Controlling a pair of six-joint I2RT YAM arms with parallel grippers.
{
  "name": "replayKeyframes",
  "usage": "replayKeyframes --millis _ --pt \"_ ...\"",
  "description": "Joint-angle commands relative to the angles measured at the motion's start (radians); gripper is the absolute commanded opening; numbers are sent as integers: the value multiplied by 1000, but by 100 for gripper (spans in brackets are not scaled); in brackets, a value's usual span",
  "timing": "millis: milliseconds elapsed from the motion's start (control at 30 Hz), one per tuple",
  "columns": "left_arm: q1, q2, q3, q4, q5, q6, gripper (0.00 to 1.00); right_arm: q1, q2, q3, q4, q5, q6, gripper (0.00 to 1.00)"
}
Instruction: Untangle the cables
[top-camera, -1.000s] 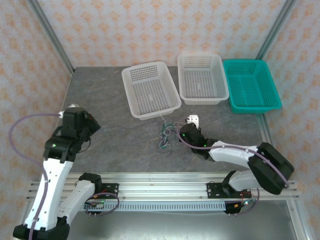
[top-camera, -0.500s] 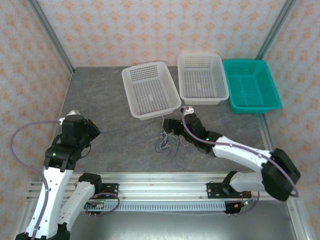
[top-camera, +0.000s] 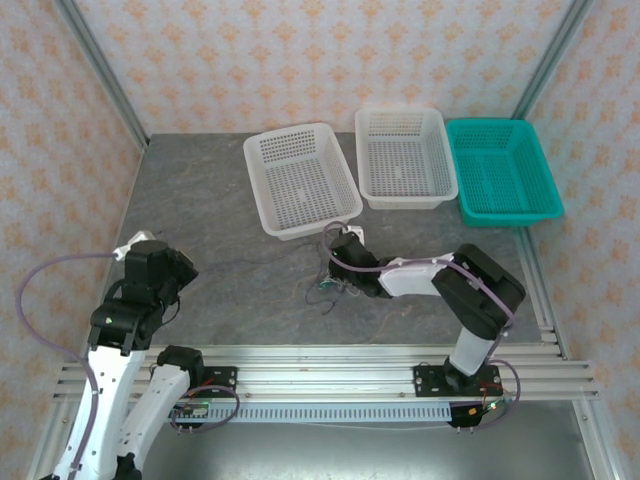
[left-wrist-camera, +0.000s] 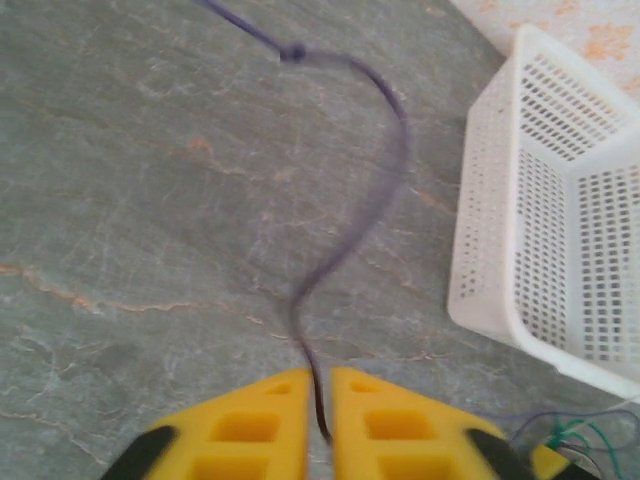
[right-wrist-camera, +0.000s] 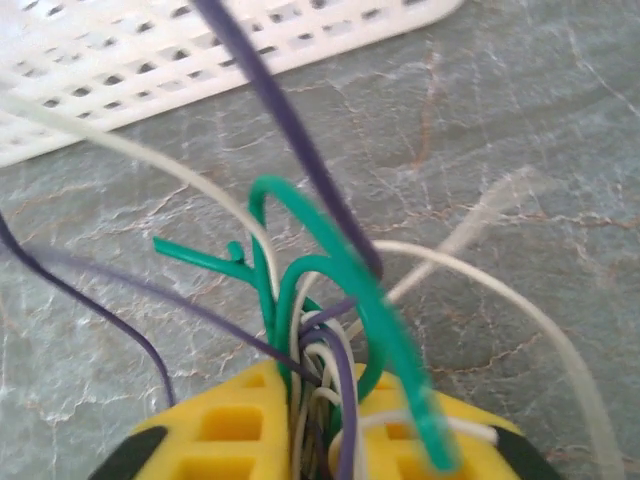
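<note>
A small tangle of thin cables (top-camera: 328, 285) lies on the grey table in front of the nearest white basket. My right gripper (top-camera: 337, 258) sits at its upper edge. In the right wrist view that gripper (right-wrist-camera: 325, 425) is shut on a bundle of strands: the teal-green cable (right-wrist-camera: 372, 295), the white cable (right-wrist-camera: 480, 258) and the dark purple cable (right-wrist-camera: 290, 130) loop out of the yellow fingers (right-wrist-camera: 225, 425). My left gripper (top-camera: 183, 266) is far to the left. It (left-wrist-camera: 320, 405) is shut on a single purple cable (left-wrist-camera: 398, 160), which curves off past a small knot (left-wrist-camera: 292, 52).
Three baskets stand at the back: a slanted white one (top-camera: 300, 180), a second white one (top-camera: 404, 157) and a teal one (top-camera: 503, 170). The slanted basket's wall (left-wrist-camera: 500, 230) is close on the left gripper's right. A thin purple cable runs across the grey table (top-camera: 230, 210) between the arms.
The right arm has folded in and its gripper has moved left onto the tangle. The left gripper has drawn back toward the near edge with the purple cable.
</note>
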Motion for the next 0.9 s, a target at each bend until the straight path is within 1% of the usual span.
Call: replayKeyframes --millis 0,33,167,200,233,267,333,400,433,567,667,767,833,867 --pt "9 -23 -72 -8 -34 -12 28 3 -129 -82 51 13 -75 2" --pt "8 -30 -96 17 -14 -9 34 2 -186 -98 43 10 -107 0" --pt "8 -66 -164 111 63 15 52 1 -368 -104 -57 -9 -220 0" --pt "8 -77 -169 128 88 27 55 0 -400 -102 -79 -9 -237 0" --pt "7 -90 -174 162 141 50 57 -1 -438 -97 -105 -8 -261 0" --pt "6 -105 -183 214 218 78 57 -2 -475 -91 -128 -11 -286 0" --pt "-12 -133 -193 296 323 103 57 -4 -536 -72 -167 -26 -325 0" --pt "-55 -159 -191 369 394 140 57 -4 -591 -57 -189 -51 -364 0" --pt "-86 -171 -187 397 404 158 57 -4 -611 -46 -202 -70 -380 0" --pt "-204 -181 -174 482 409 253 56 -4 -653 3 -257 -163 -408 0" --pt "-309 -123 -169 553 411 294 56 -4 -658 36 -285 -224 -393 0" --pt "-476 -33 -144 605 307 375 57 -3 -657 51 -295 -258 -375 0" --pt "-604 39 -113 630 206 449 61 -1 -652 57 -307 -271 -374 0" --pt "-643 74 -99 643 170 468 64 -1 -648 60 -314 -277 -375 0"
